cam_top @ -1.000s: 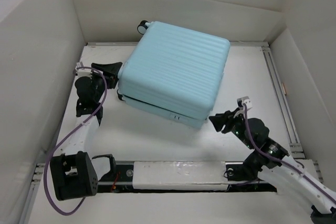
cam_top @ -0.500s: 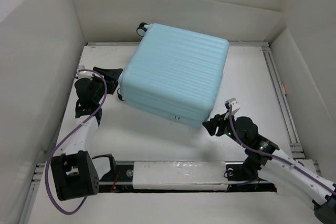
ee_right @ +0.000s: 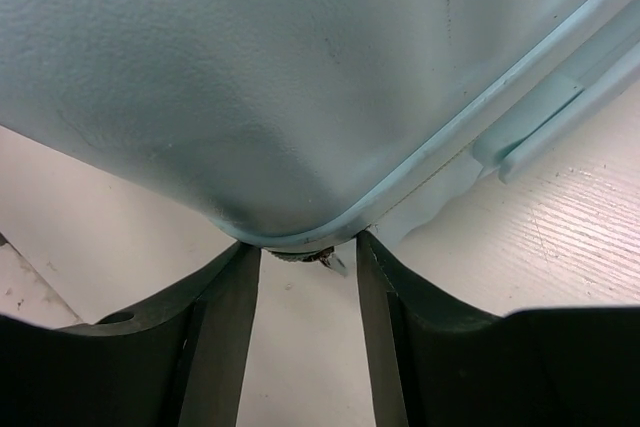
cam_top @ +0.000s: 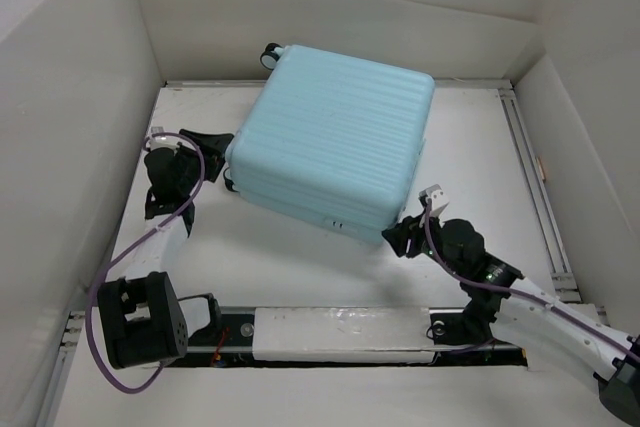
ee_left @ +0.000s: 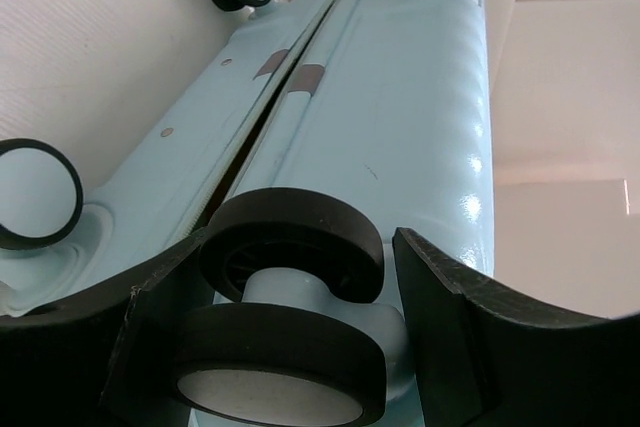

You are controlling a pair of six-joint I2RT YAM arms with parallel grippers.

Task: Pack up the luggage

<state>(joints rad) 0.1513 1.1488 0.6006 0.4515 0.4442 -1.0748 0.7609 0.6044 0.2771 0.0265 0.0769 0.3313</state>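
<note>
The light-blue luggage (cam_top: pixel 335 147) lies flat in the middle of the table, its two halves together with a thin gap along the seam (ee_left: pixel 262 122). My left gripper (cam_top: pixel 222 147) is closed at its left corner. The jaws grip a black-and-white caster wheel (ee_left: pixel 280 357). My right gripper (cam_top: pixel 396 238) is open at the luggage's near right corner (ee_right: pixel 300 217). A small metal zipper pull (ee_right: pixel 335 262) hangs between its fingers (ee_right: pixel 225 327).
White walls (cam_top: pixel 70 107) box in the table on the left, back and right. Metal rails (cam_top: pixel 530 162) run along the right and near edges. Other caster wheels show at the far corner (cam_top: pixel 270 51) and in the left wrist view (ee_left: pixel 35 192).
The upper half of the luggage has come down onto the lower half, and the luggage has shifted slightly. My right gripper has moved left and in to its near right corner. The left gripper has moved down.
</note>
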